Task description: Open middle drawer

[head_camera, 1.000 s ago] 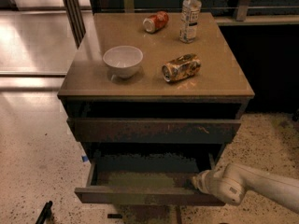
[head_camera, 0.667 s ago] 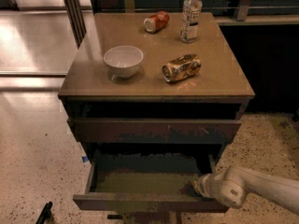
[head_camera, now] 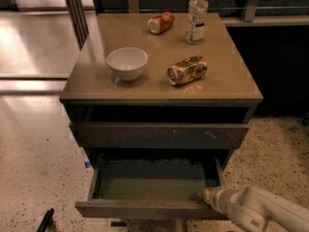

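The middle drawer [head_camera: 140,210] is pulled well out of the cabinet, low in the camera view. Its long dark-brown front faces me, and behind it lies a shallow, dull greenish-brown tray [head_camera: 149,187] with nothing in it. My gripper [head_camera: 208,196] comes in on a white arm from the lower right. It sits at the right end of the drawer, just behind the front's top edge and over the tray's right corner. Its tip is hidden against the drawer front.
Above is another drawer front [head_camera: 159,135] with pale scratches near its right, slightly out. On the cabinet top [head_camera: 227,81] stand a white bowl [head_camera: 127,62], a crushed can [head_camera: 187,70], a red can [head_camera: 161,22] and a clear bottle [head_camera: 197,16]. A dark object [head_camera: 46,220] lies on the floor at lower left.
The middle drawer has slid further out towards the camera. My gripper has moved the same way with its right end.
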Tool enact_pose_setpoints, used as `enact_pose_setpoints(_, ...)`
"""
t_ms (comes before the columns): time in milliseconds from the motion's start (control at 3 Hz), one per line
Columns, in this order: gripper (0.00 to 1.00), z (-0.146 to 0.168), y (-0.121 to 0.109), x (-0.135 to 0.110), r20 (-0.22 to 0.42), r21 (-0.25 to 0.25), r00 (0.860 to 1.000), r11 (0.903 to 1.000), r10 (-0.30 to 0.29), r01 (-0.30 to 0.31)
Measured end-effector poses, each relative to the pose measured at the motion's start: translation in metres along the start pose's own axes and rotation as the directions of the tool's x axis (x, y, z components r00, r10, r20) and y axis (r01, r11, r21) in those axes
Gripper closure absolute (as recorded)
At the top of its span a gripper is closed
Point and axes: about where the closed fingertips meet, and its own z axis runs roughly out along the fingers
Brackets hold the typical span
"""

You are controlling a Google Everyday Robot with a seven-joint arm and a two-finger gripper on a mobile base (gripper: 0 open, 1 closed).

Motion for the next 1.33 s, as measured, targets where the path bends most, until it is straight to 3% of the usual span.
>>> enact_pose_setpoints(333, 1.00, -0.021, 0.019, 0.013, 0.074, 0.010, 0.996, 0.9986, 0.051, -0.052)
enact_pose_setpoints(667, 1.00, -0.050, 0.038, 0.017, 0.171, 0.049, 0.984, 0.9974, 0.045, -0.054)
enact_pose_setpoints(1000, 1.00, -0.096, 0.033, -0.008, 0.316, 0.152, 0.949, 0.9875, -0.011, -0.040)
enact_pose_setpoints(1333, 1.00, -0.129, 0.009, -0.021, 0.386, 0.241, 0.920, 0.9700, -0.062, -0.036)
